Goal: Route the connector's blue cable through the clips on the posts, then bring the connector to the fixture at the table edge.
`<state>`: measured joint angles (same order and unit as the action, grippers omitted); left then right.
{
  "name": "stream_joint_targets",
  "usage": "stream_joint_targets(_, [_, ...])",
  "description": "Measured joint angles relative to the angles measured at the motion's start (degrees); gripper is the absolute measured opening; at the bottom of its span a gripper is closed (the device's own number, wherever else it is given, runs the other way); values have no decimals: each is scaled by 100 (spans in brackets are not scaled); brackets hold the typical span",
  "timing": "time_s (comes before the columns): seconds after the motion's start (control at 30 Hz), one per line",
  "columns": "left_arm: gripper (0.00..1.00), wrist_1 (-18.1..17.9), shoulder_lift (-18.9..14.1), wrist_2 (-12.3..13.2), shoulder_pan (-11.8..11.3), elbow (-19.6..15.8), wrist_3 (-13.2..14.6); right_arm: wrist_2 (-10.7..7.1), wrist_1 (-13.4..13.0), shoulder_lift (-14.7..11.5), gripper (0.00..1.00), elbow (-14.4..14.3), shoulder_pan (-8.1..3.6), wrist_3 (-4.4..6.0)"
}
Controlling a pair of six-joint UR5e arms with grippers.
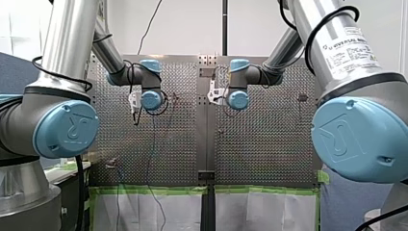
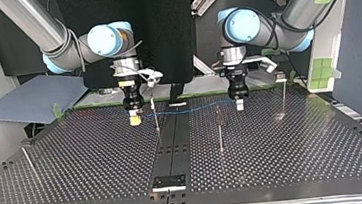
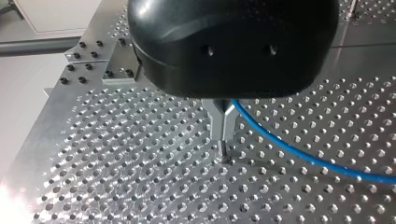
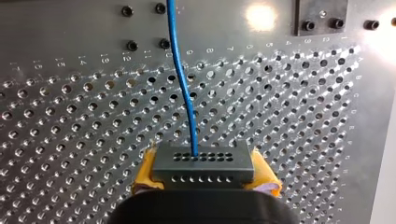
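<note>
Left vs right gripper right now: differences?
My right gripper has yellow pads; my left gripper has bare metal jaws. The right clamps the grey connector, jaws spread to its width; the left pinches the blue cable, jaws nearly meeting. Both point down at the perforated table, joined by that cable.

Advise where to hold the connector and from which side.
By its two short ends, from the back, opposite the cable. The connector is a flat block with the cable leaving its front face, so end grips keep that clear. My right hand clamps it so, yellow pads on both ends.
</note>
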<state>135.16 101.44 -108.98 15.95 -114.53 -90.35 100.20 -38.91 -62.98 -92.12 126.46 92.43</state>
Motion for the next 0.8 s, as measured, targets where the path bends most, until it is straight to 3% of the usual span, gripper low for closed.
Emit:
stream_joint_targets(0.43, [2,20,57,127,-81,134,0,-83,-47,33,0,-2,-28,14])
stream_joint_targets(0.8, [2,199,388,177,-145,472,26,-96,-48,42,0,-3,-29,14])
